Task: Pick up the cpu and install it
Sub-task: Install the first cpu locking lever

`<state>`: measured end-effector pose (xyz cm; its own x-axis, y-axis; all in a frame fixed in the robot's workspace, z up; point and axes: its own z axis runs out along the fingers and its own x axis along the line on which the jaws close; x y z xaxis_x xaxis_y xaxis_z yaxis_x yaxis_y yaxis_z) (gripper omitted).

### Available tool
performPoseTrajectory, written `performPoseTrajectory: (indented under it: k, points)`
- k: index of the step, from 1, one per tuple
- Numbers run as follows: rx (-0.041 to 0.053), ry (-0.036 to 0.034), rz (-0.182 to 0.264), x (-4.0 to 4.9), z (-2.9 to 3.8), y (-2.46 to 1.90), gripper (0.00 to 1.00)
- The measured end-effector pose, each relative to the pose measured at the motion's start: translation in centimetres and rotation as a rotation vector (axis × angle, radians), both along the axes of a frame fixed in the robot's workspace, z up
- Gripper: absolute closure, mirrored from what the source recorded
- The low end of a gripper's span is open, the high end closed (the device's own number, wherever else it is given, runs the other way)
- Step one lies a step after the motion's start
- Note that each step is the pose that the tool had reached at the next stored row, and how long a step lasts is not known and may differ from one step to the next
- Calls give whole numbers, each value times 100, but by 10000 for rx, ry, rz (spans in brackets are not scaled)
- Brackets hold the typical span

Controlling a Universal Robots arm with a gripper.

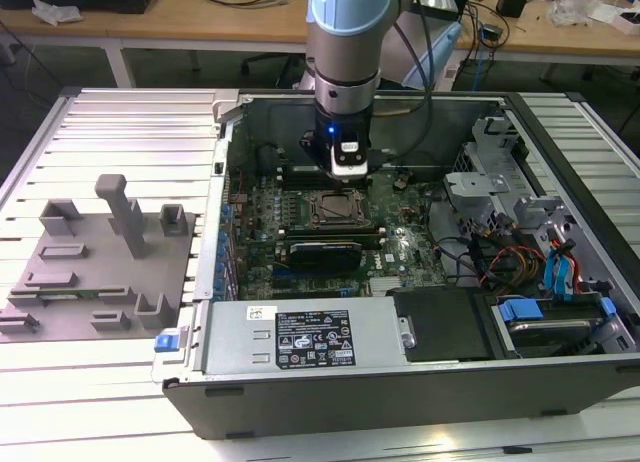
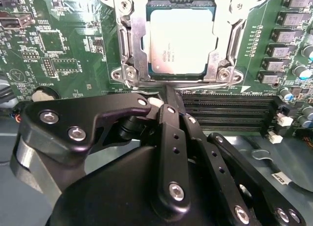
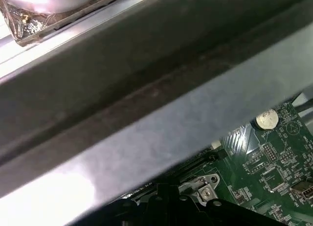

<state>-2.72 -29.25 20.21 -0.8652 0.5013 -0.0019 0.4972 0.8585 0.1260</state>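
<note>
CPU (image 2: 181,37) lies in the socket (image 2: 128,40), upper centre of the second wrist view; narrow, empty jaws just below could knock it askew, bending pins.

We log the cpu (image 2: 182,40) top as pale silver metal, satin and smooth, with a thin darker rim. Socket frame (image 2: 128,45) around it: bare bright metal, glossy along the edges. Motherboard (image 2: 58,45): green, lacquered, faintly glossy. We see the gripper (image 2: 159,104) links as matt black with shiny screw heads. Fixture plate (image 1: 100,272): dull grey plastic. Table (image 1: 130,122): ribbed light metal, reflective. Computer case (image 1: 400,387): dark metal, semi-matt.
</note>
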Motion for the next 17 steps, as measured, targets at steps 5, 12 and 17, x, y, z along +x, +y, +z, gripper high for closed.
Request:
performPoseTrajectory:
  k: [5, 12, 17]
  points:
    - [-35, -2, -62, 3, -13, -7, 89]
    - [-33, -2, -62, 3, 32, -7, 89]
    - [-34, -5, -62, 0, 82, 15, 89]
